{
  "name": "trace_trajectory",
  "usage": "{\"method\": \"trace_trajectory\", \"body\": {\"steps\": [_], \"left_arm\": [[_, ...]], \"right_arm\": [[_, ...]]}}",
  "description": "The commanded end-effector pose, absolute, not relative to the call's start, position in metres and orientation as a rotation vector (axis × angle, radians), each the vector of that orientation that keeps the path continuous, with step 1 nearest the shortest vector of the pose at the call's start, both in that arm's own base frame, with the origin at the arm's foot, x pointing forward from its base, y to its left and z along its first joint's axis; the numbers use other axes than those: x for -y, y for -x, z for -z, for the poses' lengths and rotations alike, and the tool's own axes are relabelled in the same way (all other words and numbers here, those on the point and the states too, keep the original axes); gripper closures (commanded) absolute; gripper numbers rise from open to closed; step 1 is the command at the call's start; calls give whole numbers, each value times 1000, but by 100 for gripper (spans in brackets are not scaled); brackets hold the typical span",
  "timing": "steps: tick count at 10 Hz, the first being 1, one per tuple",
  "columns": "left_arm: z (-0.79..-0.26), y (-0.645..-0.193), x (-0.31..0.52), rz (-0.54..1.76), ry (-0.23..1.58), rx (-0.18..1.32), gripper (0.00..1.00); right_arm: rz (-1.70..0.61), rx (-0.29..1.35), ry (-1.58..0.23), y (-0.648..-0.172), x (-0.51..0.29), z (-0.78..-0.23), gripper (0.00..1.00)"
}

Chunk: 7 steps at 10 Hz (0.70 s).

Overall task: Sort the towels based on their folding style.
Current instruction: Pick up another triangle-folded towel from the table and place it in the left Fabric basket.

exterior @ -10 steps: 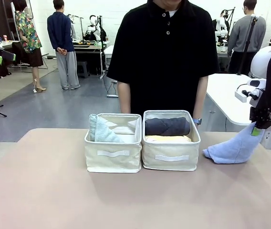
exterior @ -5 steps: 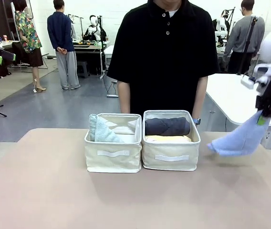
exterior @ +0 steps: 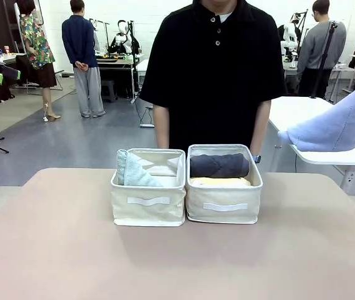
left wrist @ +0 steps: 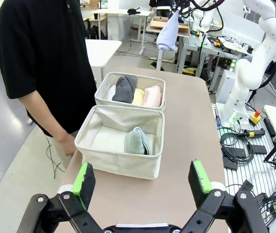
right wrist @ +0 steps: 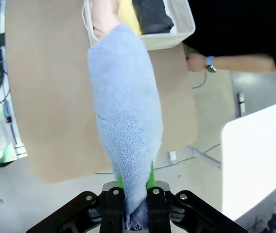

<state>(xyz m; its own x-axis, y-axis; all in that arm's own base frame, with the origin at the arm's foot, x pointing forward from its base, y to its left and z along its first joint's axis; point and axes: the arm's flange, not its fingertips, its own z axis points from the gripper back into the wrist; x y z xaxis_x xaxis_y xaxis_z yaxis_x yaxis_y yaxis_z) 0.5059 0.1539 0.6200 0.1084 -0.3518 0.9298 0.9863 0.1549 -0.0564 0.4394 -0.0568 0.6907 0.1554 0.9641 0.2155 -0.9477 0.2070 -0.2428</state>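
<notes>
My right gripper (right wrist: pixel 134 182) is shut on the narrow end of a light blue cone towel (right wrist: pixel 126 121), which hangs in the air. In the front view this blue towel (exterior: pixel 337 128) floats high at the right edge, off the table. The left cream bin (exterior: pixel 147 212) holds a pale teal cone towel (exterior: pixel 134 172). The right bin (exterior: pixel 224 209) holds a dark grey roll (exterior: pixel 219 165) next to a yellow roll (exterior: pixel 220 182); a pink roll (left wrist: pixel 152 96) lies beside them. My left gripper (left wrist: pixel 142 178) is open, high up at the left end of the table.
A person in a black shirt (exterior: pixel 218 69) stands right behind the bins, one hand with a watch (right wrist: pixel 196 62) at the far table edge. A white table (exterior: pixel 315 125) stands behind on the right. Bare tabletop (exterior: pixel 165 262) stretches in front of the bins.
The right gripper has lifted the blue towel off the table at the right, carrying it up and further right. The bins and left gripper have not moved.
</notes>
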Motion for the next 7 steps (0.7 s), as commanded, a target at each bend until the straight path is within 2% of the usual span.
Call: {"method": "trace_trajectory", "body": {"steps": [1, 6, 7], "left_arm": [[-620, -504, -152, 1199, 853, 926, 0], [-620, -504, -152, 1199, 853, 926, 0], [-620, -504, -152, 1199, 853, 926, 0]], "right_arm": [[-1395, 360, 73, -435, 52, -696, 100], [-1395, 360, 73, -435, 52, -696, 100], [-1392, 366, 61, -437, 50, -696, 84]]}}
